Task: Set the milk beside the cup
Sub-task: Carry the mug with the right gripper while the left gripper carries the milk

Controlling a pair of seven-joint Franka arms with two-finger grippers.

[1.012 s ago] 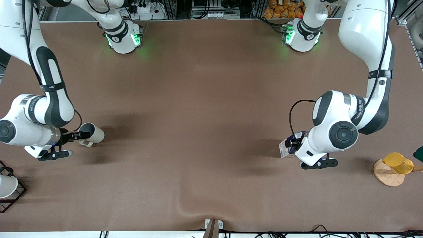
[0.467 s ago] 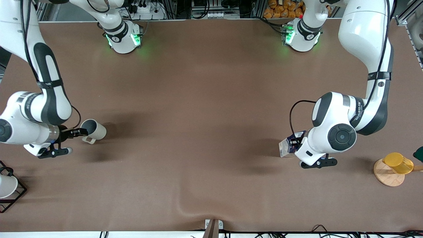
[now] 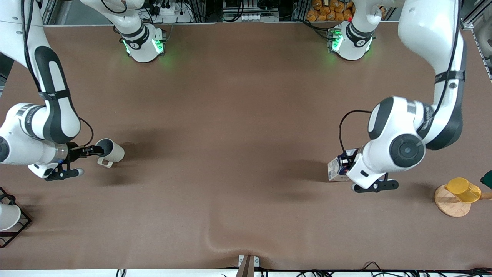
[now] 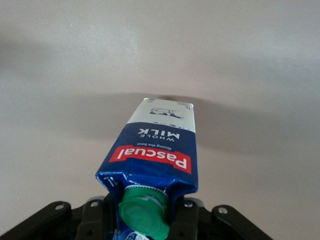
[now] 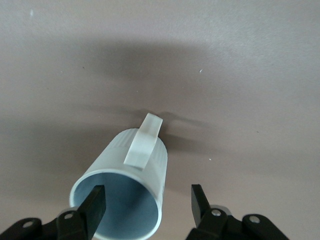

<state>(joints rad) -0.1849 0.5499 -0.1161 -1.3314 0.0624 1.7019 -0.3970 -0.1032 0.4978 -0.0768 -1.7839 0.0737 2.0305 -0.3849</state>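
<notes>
The cup (image 3: 111,151), a beige mug with a grey inside, stands on the brown table toward the right arm's end, its handle toward the front camera. My right gripper (image 3: 91,150) is open at its rim. In the right wrist view the cup (image 5: 135,175) has one finger (image 5: 94,206) across its mouth and the other finger clear outside it; the right gripper (image 5: 147,204) does not clamp it. My left gripper (image 3: 348,163) is shut on the milk (image 3: 337,170), a dark blue carton, low over the table toward the left arm's end. In the left wrist view the milk (image 4: 157,150) shows its green cap (image 4: 142,215) at the left gripper (image 4: 144,212).
A yellow cup on a wooden stand (image 3: 458,195) sits near the left arm's end, with a dark green thing (image 3: 487,179) at the edge. A white cup in a black wire rack (image 3: 8,218) sits at the right arm's end. The cloth has a ripple (image 3: 230,240) near the front edge.
My right gripper has drawn back a little from the cup, which now sits slightly farther from the front camera. My left arm has shifted the milk slightly toward its own end of the table.
</notes>
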